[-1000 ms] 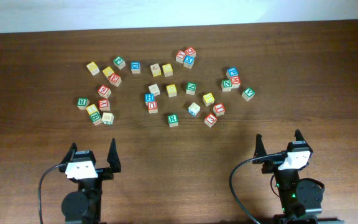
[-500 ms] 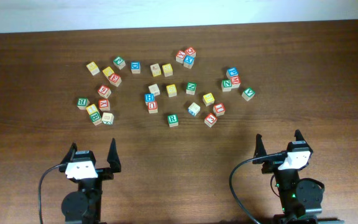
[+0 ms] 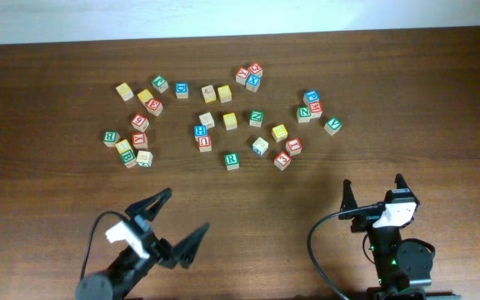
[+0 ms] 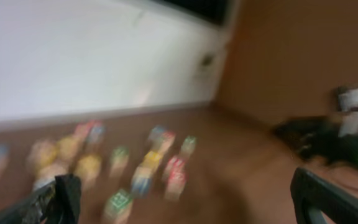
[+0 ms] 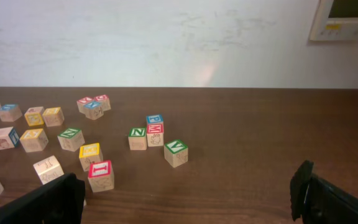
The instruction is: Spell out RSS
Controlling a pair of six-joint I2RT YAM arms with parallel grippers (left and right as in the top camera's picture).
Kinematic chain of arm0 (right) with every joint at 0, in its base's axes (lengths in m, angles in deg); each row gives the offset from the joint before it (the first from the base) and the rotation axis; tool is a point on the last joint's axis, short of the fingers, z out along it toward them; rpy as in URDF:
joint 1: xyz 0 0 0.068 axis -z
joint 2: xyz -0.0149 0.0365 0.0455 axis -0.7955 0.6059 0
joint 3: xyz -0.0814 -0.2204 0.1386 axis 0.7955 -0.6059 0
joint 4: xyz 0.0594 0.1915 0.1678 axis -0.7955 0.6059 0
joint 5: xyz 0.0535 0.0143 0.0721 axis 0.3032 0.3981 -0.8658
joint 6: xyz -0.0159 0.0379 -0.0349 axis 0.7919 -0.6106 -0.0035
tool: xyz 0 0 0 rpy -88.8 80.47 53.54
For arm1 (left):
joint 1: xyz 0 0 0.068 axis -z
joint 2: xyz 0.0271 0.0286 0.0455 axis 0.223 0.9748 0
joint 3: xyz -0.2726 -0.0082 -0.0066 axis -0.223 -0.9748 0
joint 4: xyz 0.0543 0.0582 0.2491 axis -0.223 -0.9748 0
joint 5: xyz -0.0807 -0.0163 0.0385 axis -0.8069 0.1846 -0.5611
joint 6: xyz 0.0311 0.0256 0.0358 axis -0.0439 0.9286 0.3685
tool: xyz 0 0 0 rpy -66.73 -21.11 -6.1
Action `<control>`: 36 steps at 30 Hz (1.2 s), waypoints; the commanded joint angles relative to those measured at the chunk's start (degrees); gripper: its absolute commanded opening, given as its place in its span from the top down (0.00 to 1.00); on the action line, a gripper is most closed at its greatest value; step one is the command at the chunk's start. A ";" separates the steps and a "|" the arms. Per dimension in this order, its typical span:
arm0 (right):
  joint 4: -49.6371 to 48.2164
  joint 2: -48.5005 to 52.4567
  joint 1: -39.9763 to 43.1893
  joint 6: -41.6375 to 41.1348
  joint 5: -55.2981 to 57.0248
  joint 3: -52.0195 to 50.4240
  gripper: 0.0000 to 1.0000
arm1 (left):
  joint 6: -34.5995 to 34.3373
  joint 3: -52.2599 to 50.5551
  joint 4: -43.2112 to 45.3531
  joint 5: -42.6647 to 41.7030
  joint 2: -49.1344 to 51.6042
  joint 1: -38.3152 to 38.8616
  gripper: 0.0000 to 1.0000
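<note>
Green R marks a pale cube at the near edge of the scatter on the brown surface; yellow cubes lie behind it, their letters too small to read. Left hand and right hand both stand wide, empty, short of the cubes

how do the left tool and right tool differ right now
Pose: the left tool is turned on a diagonal, aimed toward the right arm's side of the table, while the right tool points straight ahead at the blocks.
View: the left wrist picture is blurred, while the right wrist picture is sharp.
Shared: both tools are open, empty and well short of the blocks.
</note>
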 commanded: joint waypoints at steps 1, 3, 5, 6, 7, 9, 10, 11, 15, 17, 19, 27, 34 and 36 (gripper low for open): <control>0.33 -0.44 0.35 -0.22 0.92 -0.33 0.02 | -9.25 0.02 18.75 -8.79 -0.31 -0.24 0.01; 0.33 -0.44 0.35 -0.22 0.90 -0.33 0.02 | -10.03 0.07 33.88 -5.99 -0.31 -0.24 0.01; 0.33 -0.44 0.35 -0.22 0.90 -0.33 0.02 | -12.46 0.94 41.46 2.14 -0.31 -0.24 0.01; 0.33 -0.44 0.35 -0.22 0.90 -0.33 0.02 | -13.31 1.73 42.18 5.44 -0.31 -0.24 0.01; 0.33 -0.44 0.35 -0.22 0.90 -0.33 0.02 | -13.68 2.71 42.05 8.04 -0.31 -0.24 0.01; 0.33 -0.44 0.35 -0.22 0.90 -0.33 0.02 | -13.62 5.95 40.83 12.11 0.11 -0.24 0.01; 0.33 -0.44 0.35 -0.22 0.90 -0.33 0.02 | -13.62 7.48 39.69 13.16 0.52 -0.24 0.01; 0.33 -0.44 0.35 -0.22 0.90 -0.33 0.02 | -13.60 9.22 37.97 14.12 1.09 -0.24 0.01; 0.33 -0.44 0.35 -0.22 0.90 -0.33 0.02 | -6.19 24.15 22.62 11.69 8.61 -0.24 0.01; 0.33 -0.44 0.35 -0.22 0.92 -0.33 0.02 | -2.10 33.90 5.92 9.86 14.47 -0.24 0.01; 0.33 -0.44 0.35 -0.22 0.90 -0.33 0.02 | 1.07 42.99 -12.52 12.04 20.90 -0.28 0.01; 0.33 -0.44 0.35 -0.22 0.90 -0.33 0.02 | 6.84 63.25 -47.45 7.52 44.54 -0.28 0.01; 0.33 -0.44 0.35 -0.22 0.90 -0.33 0.02 | 6.45 65.68 -52.06 14.62 52.35 -0.22 0.01; 0.33 -0.44 0.35 -0.22 0.90 -0.33 0.02 | 5.97 71.21 -62.23 24.57 57.83 -0.22 0.01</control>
